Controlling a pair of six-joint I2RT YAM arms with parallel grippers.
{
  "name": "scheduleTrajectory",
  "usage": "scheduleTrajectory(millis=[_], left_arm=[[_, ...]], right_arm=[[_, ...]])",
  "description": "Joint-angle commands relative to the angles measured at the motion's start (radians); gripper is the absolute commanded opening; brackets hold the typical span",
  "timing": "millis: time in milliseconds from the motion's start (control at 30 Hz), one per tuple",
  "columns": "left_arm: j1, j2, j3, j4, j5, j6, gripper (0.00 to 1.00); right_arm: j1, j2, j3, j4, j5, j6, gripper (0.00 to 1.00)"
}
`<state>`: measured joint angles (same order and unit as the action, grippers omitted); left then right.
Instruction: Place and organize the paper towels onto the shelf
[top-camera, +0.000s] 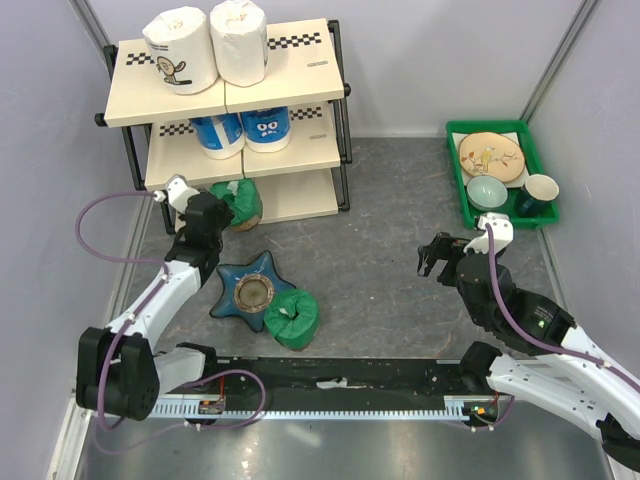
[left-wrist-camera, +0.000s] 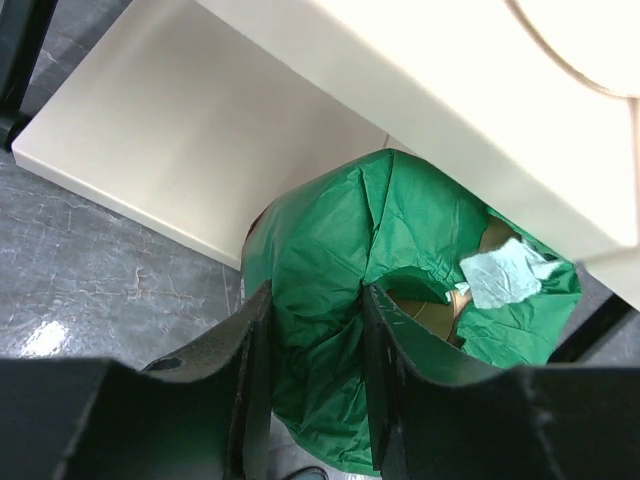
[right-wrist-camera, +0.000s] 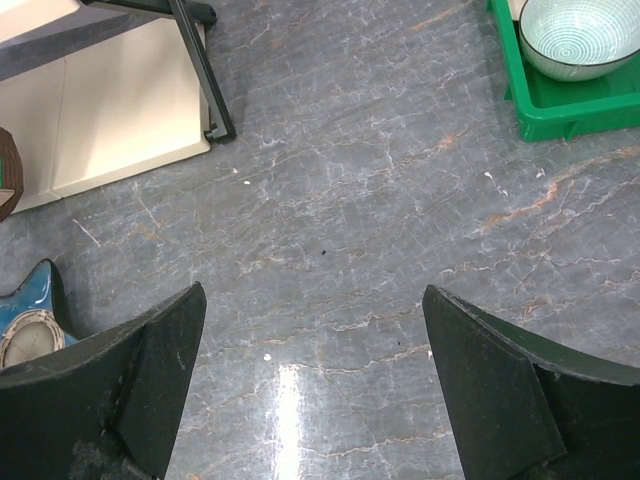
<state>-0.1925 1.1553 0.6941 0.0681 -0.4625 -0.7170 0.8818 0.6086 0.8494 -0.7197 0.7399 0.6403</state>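
The shelf (top-camera: 300, 70) stands at the back left. Two white paper towels (top-camera: 181, 50) sit on its top tier and two blue ones (top-camera: 243, 130) on the middle tier. My left gripper (top-camera: 213, 207) is shut on the wall of a green roll (top-camera: 242, 200) at the front edge of the bottom tier. In the left wrist view my gripper (left-wrist-camera: 315, 370) pinches the green roll (left-wrist-camera: 330, 250), which is partly under the middle board. The second green roll (top-camera: 292, 318) lies on the table. My right gripper (top-camera: 432, 257) is open and empty over bare table (right-wrist-camera: 312, 380).
A blue star-shaped dish (top-camera: 250, 288) lies on the table touching the second green roll. A green tray (top-camera: 520, 127) with a plate, a bowl and a cup stands at the back right. The shelf's bottom board (right-wrist-camera: 110, 110) shows in the right wrist view.
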Motion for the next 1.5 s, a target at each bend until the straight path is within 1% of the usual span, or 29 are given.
scheduleTrajectory(millis=[0, 167, 400, 1133, 1467], left_arm=[[0.021, 0.033, 0.027, 0.166, -0.03, -0.061, 0.31], [0.039, 0.086, 0.019, 0.237, -0.028, -0.081, 0.3], [0.056, 0.138, 0.021, 0.291, -0.042, -0.093, 0.3], [0.087, 0.257, 0.088, 0.354, -0.047, -0.058, 0.29], [0.091, 0.285, 0.096, 0.354, -0.05, -0.047, 0.32]], right_arm=[[0.0, -0.004, -0.01, 0.019, 0.016, -0.001, 0.98], [0.002, -0.003, -0.013, 0.019, 0.023, -0.005, 0.98], [0.002, 0.003, -0.018, 0.019, 0.024, -0.005, 0.98], [0.0, -0.007, -0.024, 0.005, 0.036, -0.008, 0.98], [0.002, -0.004, -0.021, 0.005, 0.041, -0.013, 0.98]])
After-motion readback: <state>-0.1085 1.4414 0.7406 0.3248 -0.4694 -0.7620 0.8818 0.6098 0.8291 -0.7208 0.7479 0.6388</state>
